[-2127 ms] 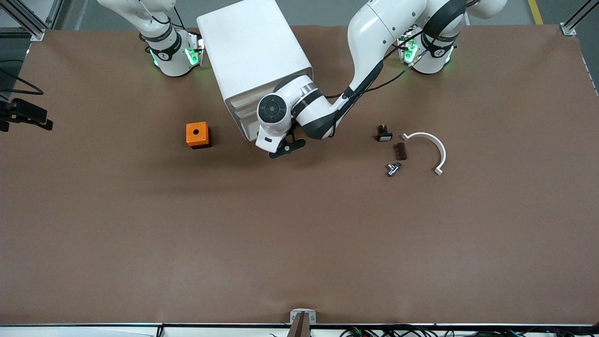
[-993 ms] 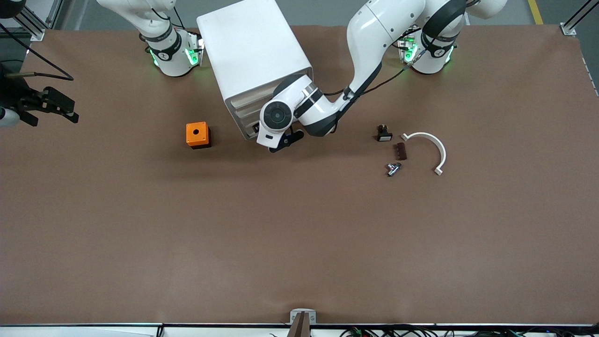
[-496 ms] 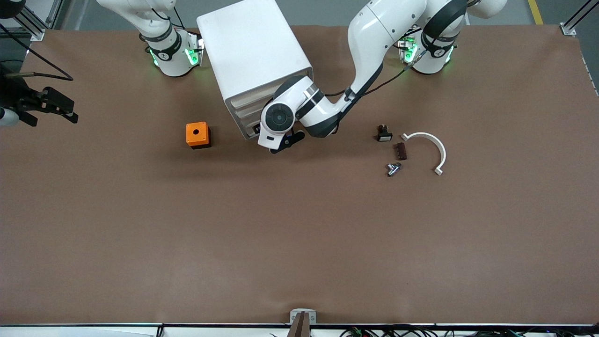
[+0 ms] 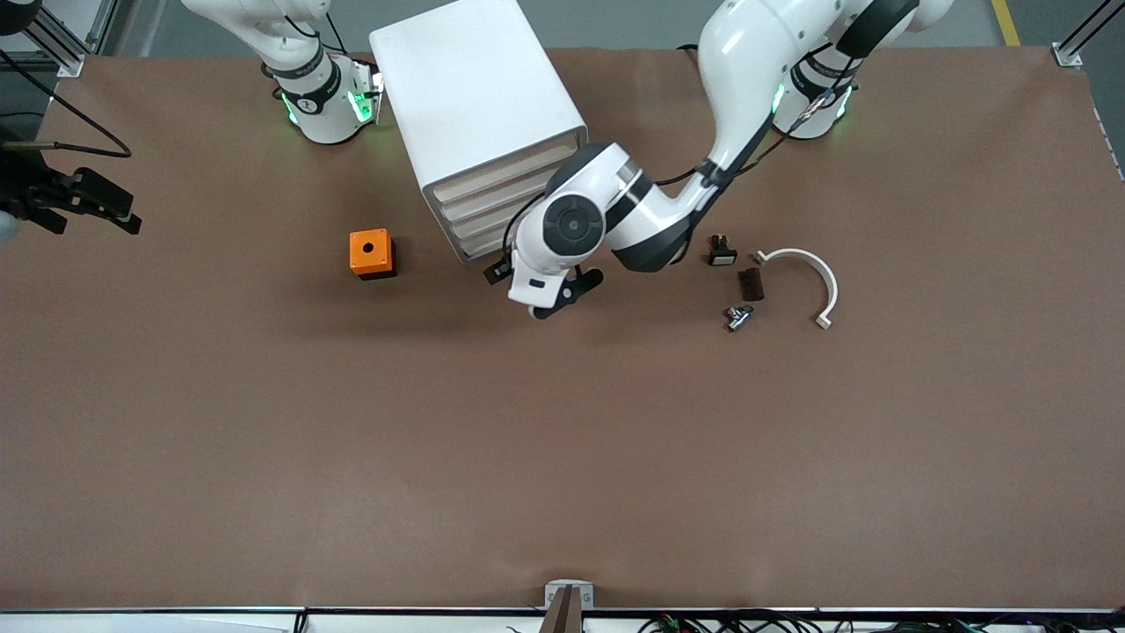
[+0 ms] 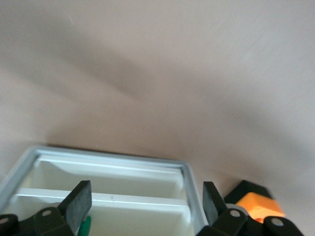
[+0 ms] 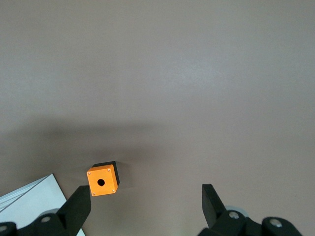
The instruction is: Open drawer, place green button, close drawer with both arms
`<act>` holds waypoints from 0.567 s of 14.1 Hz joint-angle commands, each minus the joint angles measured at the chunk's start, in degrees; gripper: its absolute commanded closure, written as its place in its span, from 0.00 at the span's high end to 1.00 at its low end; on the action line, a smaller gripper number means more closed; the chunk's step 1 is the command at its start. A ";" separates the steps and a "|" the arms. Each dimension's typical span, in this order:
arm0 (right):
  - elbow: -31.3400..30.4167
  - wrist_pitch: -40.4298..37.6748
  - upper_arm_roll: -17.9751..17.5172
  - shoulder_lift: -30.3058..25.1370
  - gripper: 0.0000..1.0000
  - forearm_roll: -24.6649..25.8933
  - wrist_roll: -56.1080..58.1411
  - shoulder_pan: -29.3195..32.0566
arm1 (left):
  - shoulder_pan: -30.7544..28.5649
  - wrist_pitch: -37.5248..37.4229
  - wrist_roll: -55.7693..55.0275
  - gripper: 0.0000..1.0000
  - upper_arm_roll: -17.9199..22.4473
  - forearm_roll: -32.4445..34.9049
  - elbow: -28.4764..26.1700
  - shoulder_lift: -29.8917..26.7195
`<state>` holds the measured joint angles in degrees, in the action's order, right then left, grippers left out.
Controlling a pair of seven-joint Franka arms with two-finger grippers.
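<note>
You are past the closing step, I judge. The left end effector hangs with fingers spread and empty, in front of the cabinet's shut drawers. Only a green bit of the button shows, just beside one finger, in a compartment of the drawer. Next you should probably move the left arm away from the cabinet. The right end effector waits, spread and empty, over bare surface, with the orange box well off to one side.

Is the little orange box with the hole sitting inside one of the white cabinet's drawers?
No, the small orange box with a round hole stands on the bare brown table, apart from the tall white cabinet, toward the right arm's end.
</note>
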<state>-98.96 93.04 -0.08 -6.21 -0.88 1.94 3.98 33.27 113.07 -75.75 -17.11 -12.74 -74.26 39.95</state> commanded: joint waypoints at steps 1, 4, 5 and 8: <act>-1.06 -0.32 -0.18 -1.34 1.00 -0.17 -1.15 0.24 | -5.13 -2.93 0.51 0.99 0.06 1.49 -1.86 -5.92; -0.97 -0.84 -0.18 -1.34 1.00 -0.17 -1.24 0.24 | -10.76 -9.58 9.00 0.99 0.15 1.67 -1.95 -12.77; -1.06 -0.84 -0.18 -1.34 1.00 -0.17 -1.24 0.24 | -12.94 -13.01 13.31 0.99 0.15 1.67 -1.95 -15.32; -1.06 -0.93 -0.18 -1.34 1.00 -0.17 -1.24 0.24 | -20.76 -19.88 23.33 0.99 -0.02 1.58 -1.86 -21.04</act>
<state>-98.96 92.38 -0.08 -6.22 -0.89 1.59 3.98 16.70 96.61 -58.37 -16.80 -11.89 -73.99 23.69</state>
